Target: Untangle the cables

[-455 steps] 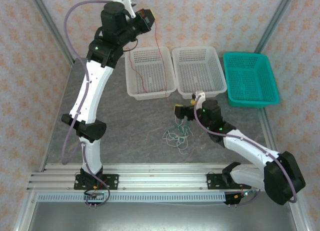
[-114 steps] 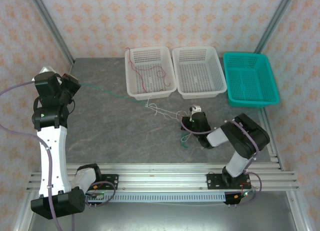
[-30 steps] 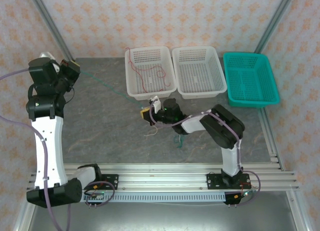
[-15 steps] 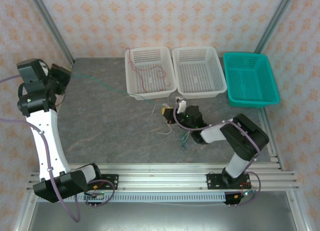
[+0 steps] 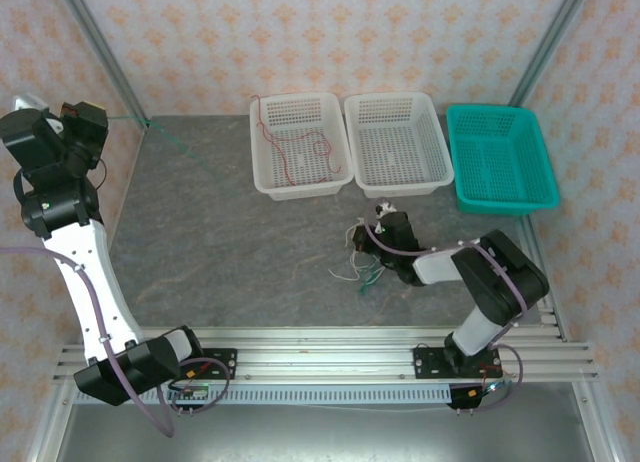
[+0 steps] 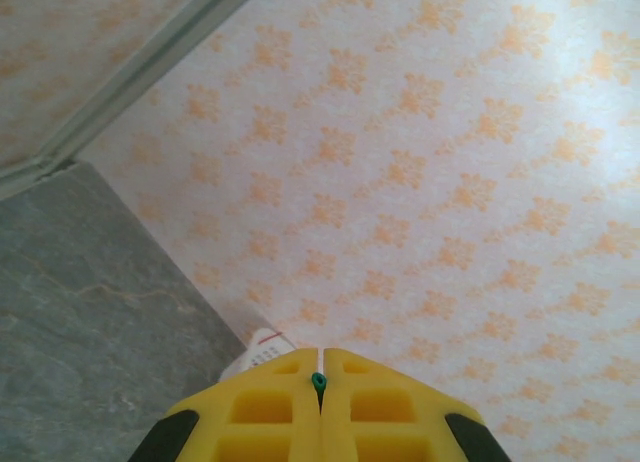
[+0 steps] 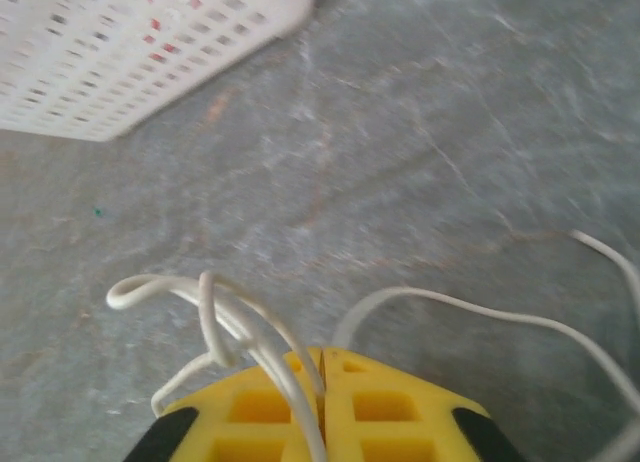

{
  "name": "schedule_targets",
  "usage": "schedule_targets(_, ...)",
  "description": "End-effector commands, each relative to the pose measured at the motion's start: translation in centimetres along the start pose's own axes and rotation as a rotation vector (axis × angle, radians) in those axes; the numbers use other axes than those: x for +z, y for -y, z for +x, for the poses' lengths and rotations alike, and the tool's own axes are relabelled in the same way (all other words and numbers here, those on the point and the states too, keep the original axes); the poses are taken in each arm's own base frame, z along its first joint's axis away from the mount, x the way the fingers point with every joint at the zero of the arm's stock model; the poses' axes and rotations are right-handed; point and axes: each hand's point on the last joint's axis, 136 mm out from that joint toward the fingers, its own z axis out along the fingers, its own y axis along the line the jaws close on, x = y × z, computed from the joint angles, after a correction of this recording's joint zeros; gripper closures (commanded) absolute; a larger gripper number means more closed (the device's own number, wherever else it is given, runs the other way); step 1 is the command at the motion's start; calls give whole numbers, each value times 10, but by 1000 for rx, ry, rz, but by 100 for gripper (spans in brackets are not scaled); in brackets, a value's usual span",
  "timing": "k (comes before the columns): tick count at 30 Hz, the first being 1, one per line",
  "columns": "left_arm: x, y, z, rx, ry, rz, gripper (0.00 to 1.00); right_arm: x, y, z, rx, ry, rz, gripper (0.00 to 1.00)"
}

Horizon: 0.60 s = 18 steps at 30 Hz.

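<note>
My left gripper [image 5: 88, 115] is raised at the far left by the wall, shut on the end of the green cable [image 6: 319, 381], which sticks out between its yellow fingertips. That green cable [image 5: 185, 150] trails loosely down across the table toward the right. A small tangle of whitish and green cables [image 5: 356, 272] lies on the table in front of the baskets. My right gripper [image 5: 359, 238] is low over it, its jaws closed on a white cable [image 7: 232, 320] that loops out in front of the fingers. A red cable [image 5: 305, 147] lies in the left white basket [image 5: 262, 172].
A second white basket [image 5: 432, 177] and a teal basket [image 5: 545, 192] stand at the back right. The white basket's corner [image 7: 120, 72] is close ahead of my right gripper. Metal frame posts [image 5: 100, 52] and patterned walls close in the table; rails [image 5: 320, 347] run along the near edge.
The left arm has swung further left, pulling the green cable free. The right gripper has moved right, from below the left basket to below the middle one, carrying the white cable.
</note>
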Motion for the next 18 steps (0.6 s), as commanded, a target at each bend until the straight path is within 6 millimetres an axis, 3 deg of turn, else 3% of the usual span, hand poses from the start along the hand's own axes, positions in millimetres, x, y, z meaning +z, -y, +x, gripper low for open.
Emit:
schedule_targets(1,-23,65,-7,71,18,195,100,-17,-20,-14,-69,5,-18,57)
schedule_targets(4,-34,98,-5,99,18,266,100,-43,-36,-42,-116,93,-17,3)
schedule_targets(8,-36,145,13,112,-36,396,100,-84,-56,-83,-187,256,-17,1)
schedule_targets(12,-25,177,43,116,-106,475,100,-120,-79,-119,-245,378,-29,1)
schedule_targets(18,8,228,115,109,-264,584,100,-158,-76,-165,-161,566,80,1)
